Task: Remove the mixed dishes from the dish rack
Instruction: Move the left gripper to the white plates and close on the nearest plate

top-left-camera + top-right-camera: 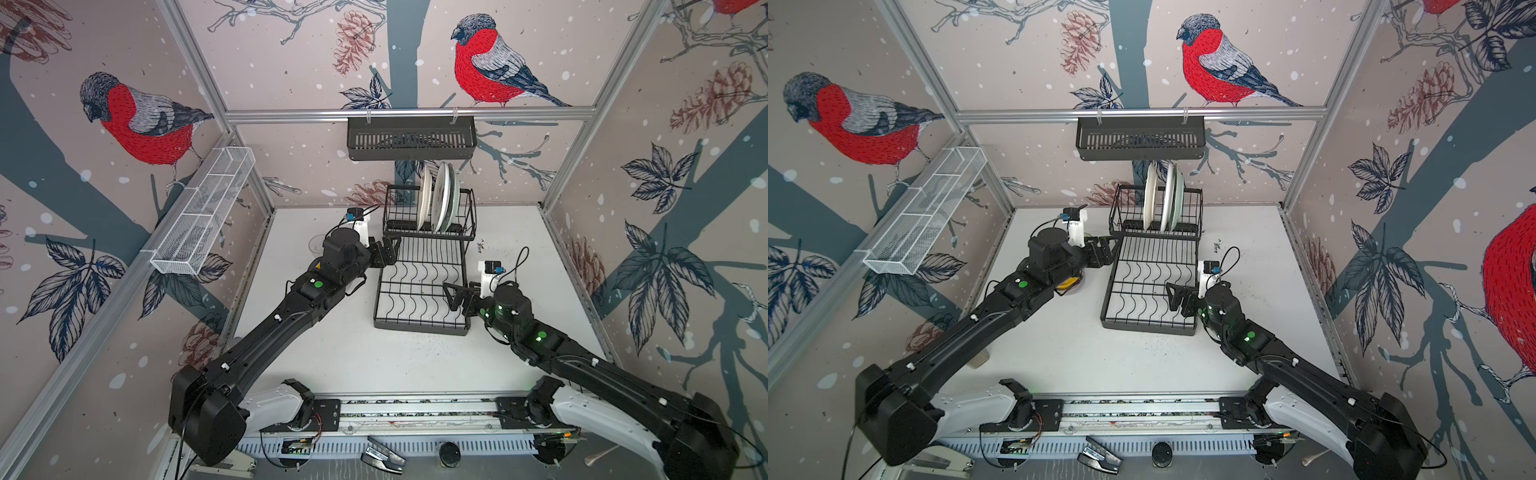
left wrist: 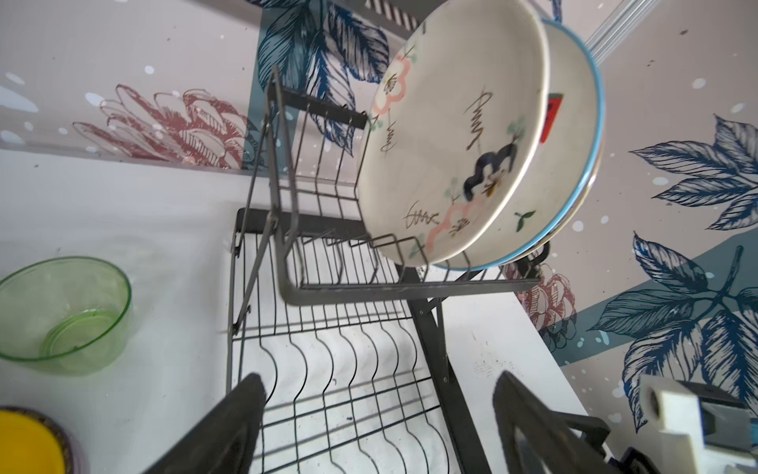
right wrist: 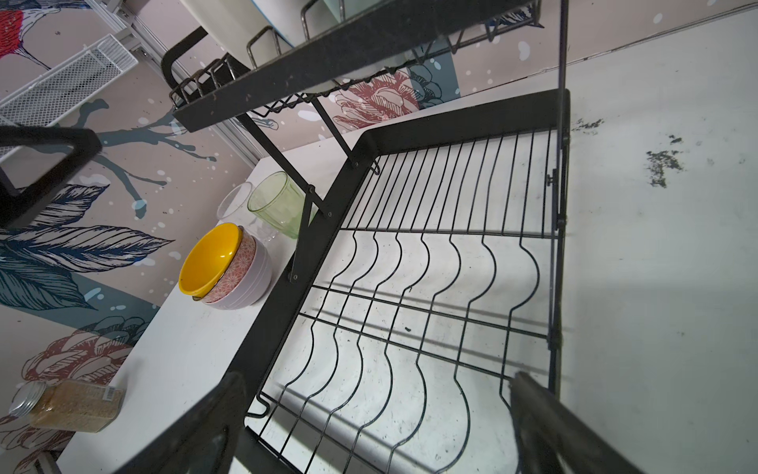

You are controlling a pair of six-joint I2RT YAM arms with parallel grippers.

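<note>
The black wire dish rack [image 1: 419, 286] [image 1: 1148, 286] stands mid-table, and its wide flat tray holds nothing. Three plates stand on edge in its raised basket: two cream plates [image 1: 424, 195] [image 1: 441, 197] and a mint plate [image 1: 456, 199]. In the left wrist view the nearest cream plate [image 2: 451, 135] bears flowers. My left gripper [image 1: 388, 251] [image 2: 379, 379] is open at the tray's left rim, below the basket. My right gripper [image 1: 451, 295] [image 3: 377, 377] hangs open over the tray's near right part. Left of the rack stand a yellow bowl [image 3: 213, 262] nested in pink-patterned [image 3: 242, 266] and lilac [image 3: 254, 287] bowls, a green tumbler [image 3: 275, 201] [image 2: 61, 312] and a clear tumbler [image 3: 234, 201].
A long black slotted basket [image 1: 411, 137] hangs on the back rail above the rack. A white mesh trough [image 1: 203, 212] hangs on the left wall. A spice jar [image 3: 69, 404] lies on the table near the left wall. The left arm hides most of the bowls in both top views.
</note>
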